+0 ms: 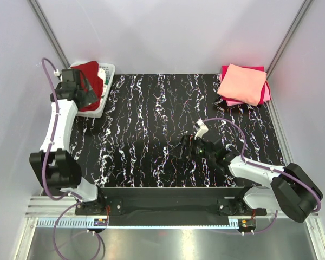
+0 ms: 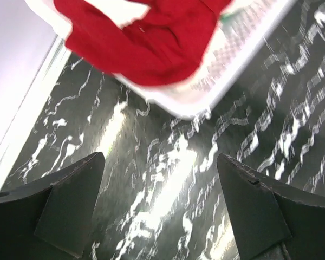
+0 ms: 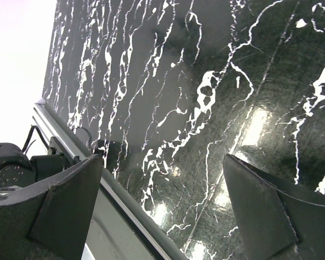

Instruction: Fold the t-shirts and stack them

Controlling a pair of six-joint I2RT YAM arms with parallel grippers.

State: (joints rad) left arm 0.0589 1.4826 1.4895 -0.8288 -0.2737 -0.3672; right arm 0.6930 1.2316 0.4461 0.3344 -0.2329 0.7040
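Note:
A dark red t-shirt lies crumpled in the white lattice basket at the back left, spilling over its rim; it shows in the left wrist view too. A bit of green cloth peeks out beside it. A folded salmon pink t-shirt lies on a folded magenta one at the back right. My left gripper hovers over the basket's near side, open and empty. My right gripper is open and empty low over the table's near middle.
The black marbled table has a metal rail along its near edge. Grey walls stand close on the left, the back and the right.

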